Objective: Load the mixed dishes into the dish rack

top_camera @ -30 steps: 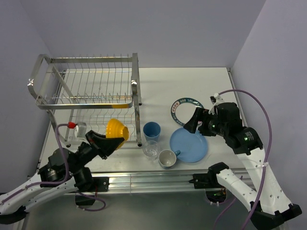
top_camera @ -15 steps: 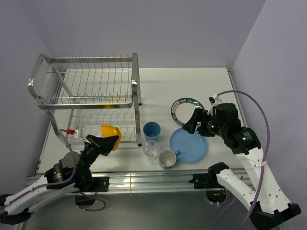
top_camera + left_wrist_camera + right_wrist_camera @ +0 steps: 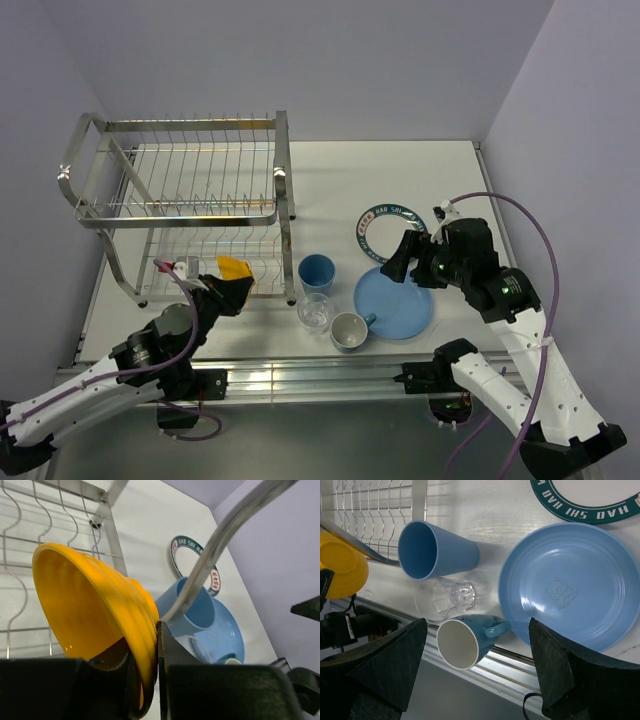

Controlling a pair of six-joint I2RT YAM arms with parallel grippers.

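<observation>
from above, the left claw is clamped on the small yellow-orange bowl, tilted at the front of the dish rack lower tier. left wrist: its rim sits pinched. right wrist: the right claw gapes apart above the light blue mug on the tabletop.

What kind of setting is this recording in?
Probably a lab test cell staged as a kitchen counter, not a real kitchen: bare lilac walls close in a white table holding a chrome dish rack, blue plate, mug and tumbler.
</observation>
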